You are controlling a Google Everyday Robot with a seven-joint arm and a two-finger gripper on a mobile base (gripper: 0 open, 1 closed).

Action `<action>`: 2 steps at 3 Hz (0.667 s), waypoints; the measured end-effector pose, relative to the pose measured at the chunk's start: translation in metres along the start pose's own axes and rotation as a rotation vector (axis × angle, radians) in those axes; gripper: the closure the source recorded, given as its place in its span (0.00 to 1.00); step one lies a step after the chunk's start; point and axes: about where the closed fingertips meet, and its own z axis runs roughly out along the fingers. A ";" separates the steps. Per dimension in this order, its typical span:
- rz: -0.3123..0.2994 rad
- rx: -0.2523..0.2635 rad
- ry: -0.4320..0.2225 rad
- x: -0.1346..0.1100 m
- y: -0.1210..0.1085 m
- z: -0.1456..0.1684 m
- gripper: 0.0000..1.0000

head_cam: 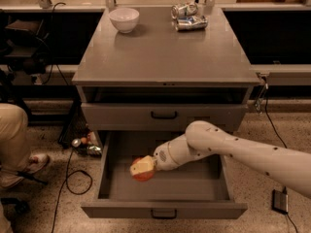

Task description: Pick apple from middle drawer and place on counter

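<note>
I can read no text, label, brand or number anywhere, not even on the two silver metal cans [188, 16] at the upper middle of the frame. My claw [148, 167] sits at lower centre, clamped on the small round red-orange apple [143, 175].

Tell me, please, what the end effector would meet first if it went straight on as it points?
The end effector, inside the open drawer gripping the apple, points left. Straight on, the apple would probably reach the drawer's left wall first, though height is unclear.
</note>
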 end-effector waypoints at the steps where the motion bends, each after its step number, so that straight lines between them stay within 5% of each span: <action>1: -0.066 0.007 -0.085 -0.011 0.016 -0.046 1.00; 2: -0.148 0.018 -0.160 -0.025 0.036 -0.097 1.00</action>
